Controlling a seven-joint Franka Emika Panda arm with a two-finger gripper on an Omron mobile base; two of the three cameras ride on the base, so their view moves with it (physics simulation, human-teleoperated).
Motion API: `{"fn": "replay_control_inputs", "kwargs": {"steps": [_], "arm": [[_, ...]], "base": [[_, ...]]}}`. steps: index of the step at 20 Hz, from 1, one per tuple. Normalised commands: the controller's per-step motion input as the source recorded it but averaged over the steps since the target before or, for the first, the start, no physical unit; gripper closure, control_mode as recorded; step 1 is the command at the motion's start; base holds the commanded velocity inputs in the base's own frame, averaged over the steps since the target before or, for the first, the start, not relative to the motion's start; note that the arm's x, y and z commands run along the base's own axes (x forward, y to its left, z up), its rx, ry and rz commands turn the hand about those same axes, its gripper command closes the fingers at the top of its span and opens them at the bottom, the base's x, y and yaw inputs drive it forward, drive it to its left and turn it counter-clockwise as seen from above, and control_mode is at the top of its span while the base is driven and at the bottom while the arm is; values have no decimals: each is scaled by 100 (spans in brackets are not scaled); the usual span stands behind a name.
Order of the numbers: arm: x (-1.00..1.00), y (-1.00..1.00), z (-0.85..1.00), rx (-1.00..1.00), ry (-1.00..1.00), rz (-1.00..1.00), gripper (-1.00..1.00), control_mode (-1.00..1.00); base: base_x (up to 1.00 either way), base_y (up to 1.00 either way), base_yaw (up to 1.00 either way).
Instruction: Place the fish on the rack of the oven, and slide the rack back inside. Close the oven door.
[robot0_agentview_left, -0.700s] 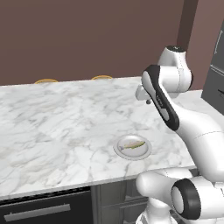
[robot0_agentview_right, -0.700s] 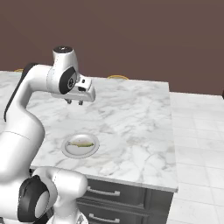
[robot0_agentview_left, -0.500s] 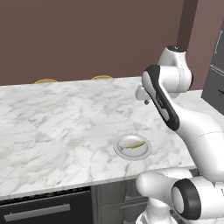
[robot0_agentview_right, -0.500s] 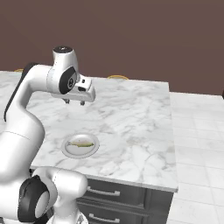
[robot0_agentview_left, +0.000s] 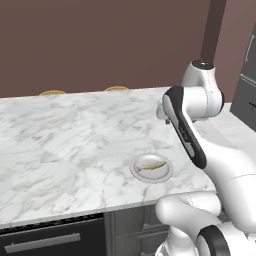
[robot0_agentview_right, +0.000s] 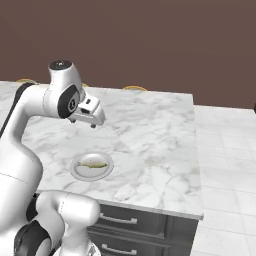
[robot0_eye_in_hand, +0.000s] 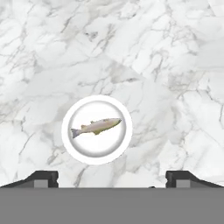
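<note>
One small yellowish-olive fish (robot0_eye_in_hand: 96, 127) lies flat in the middle of a round white plate (robot0_eye_in_hand: 73, 145), its body lengthwise across the dish with the tail toward the left of the hand view. The plate sits on a white marble tabletop (robot0_agentview_left: 65, 150) veined in grey, near the front edge of the slab, close to where the arm rises. From the left base view the fish (robot0_agentview_left: 151, 166) and its plate (robot0_agentview_left: 166, 174) appear just left of the arm's lower link; from the right base view the fish (robot0_agentview_right: 93, 164) and plate (robot0_agentview_right: 77, 172) sit just right of it.

The tool (robot0_agentview_right: 86, 123) hangs in the air well above the tabletop, apart from the plate and holding nothing. Its two dark fingertips (robot0_eye_in_hand: 43, 178) stand wide apart at the bottom corners of the hand view, with the plate between them and farther on. In the left base view the tool (robot0_agentview_left: 162, 115) is mostly hidden behind the arm's upper link.

Behind the tabletop runs a plain brown wall (robot0_agentview_left: 100, 45). Three rounded yellowish chair or stool tops (robot0_agentview_left: 52, 92) peek over the far edge of the slab. Dark cabinet fronts with bar handles (robot0_agentview_right: 120, 220) sit below the tabletop, and pale floor tiles (robot0_agentview_right: 225, 165) stretch off to the right in the right base view.
</note>
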Motion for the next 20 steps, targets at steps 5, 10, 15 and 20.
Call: {"fn": "replay_control_inputs", "kwargs": {"steps": [5, 10, 15, 20], "arm": [[-7, 9, -18, 3, -10, -35, -100, -100], [3, 5, -2, 12, -19, -20, -100, -100], [13, 18, -27, 9, -13, -13, -100, -100], [2, -2, -64, 10, -1, -1, -100, -100]], "base": [[0, 0, 0], [0, 0, 0], [0, 0, 0], [0, 0, 0]]}}
